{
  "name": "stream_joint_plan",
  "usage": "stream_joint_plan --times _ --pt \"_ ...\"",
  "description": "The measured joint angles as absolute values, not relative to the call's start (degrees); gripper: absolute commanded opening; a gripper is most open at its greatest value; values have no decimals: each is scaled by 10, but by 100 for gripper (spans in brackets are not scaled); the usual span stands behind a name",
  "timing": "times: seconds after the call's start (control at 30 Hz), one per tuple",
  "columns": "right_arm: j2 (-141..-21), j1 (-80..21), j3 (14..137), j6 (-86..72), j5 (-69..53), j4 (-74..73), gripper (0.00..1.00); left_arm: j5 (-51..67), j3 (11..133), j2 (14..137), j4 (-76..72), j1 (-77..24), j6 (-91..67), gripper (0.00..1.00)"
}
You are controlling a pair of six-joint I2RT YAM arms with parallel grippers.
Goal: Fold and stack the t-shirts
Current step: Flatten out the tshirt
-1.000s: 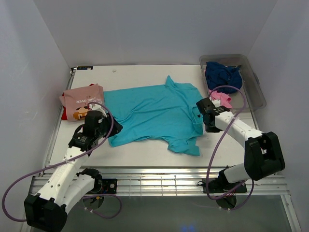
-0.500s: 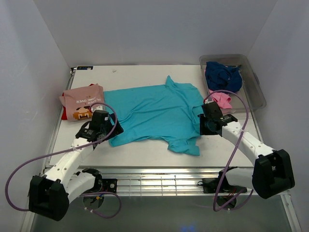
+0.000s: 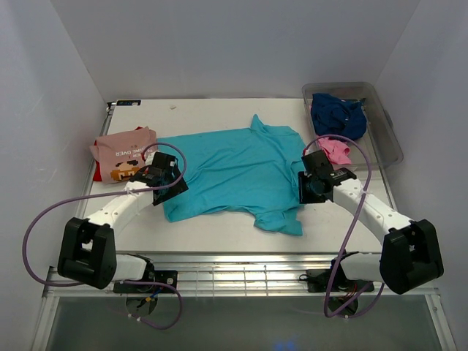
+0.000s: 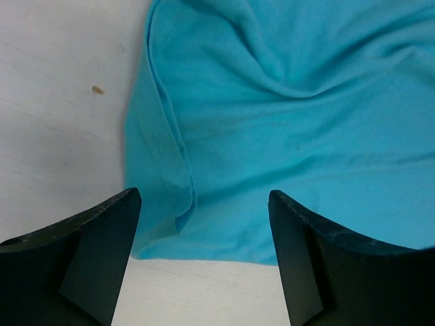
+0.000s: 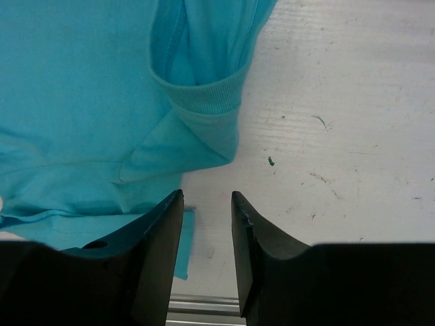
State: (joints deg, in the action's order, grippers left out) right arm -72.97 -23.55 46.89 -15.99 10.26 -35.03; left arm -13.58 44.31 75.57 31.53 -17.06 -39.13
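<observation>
Turquoise tee (image 3: 234,172) spread flat for folding

It lies mid-worktop (image 3: 219,110). My left end effector (image 4: 204,195) hangs wide open over the hem and my right end effector (image 5: 206,195) is part-open by the collar. Both are empty, poised to pinch opposite ends.

Salmon-pink t-shirt (image 3: 124,151): white print, "OVER" legible, letters before it too small. No other readable text.

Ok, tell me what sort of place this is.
Probably a robot test booth, not a home: plain white walls box in a white table, two robot arms are mounted at its near edge, and a turquoise t-shirt lies spread near a clear tub of shirts.
</observation>
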Motion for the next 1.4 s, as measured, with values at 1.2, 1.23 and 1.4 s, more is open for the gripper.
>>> stream_joint_plan --times 1.2,1.23,1.4 --pt "-827 -236 488 -206 39 -314 43 -141 407 784 312 -171 -410 80" --pt "-835 -236 488 -206 39 -310 43 -141 407 784 312 -171 -410 80" --pt "-875 -237 488 -205 39 -298 38 -136 400 779 308 -171 -414 80"
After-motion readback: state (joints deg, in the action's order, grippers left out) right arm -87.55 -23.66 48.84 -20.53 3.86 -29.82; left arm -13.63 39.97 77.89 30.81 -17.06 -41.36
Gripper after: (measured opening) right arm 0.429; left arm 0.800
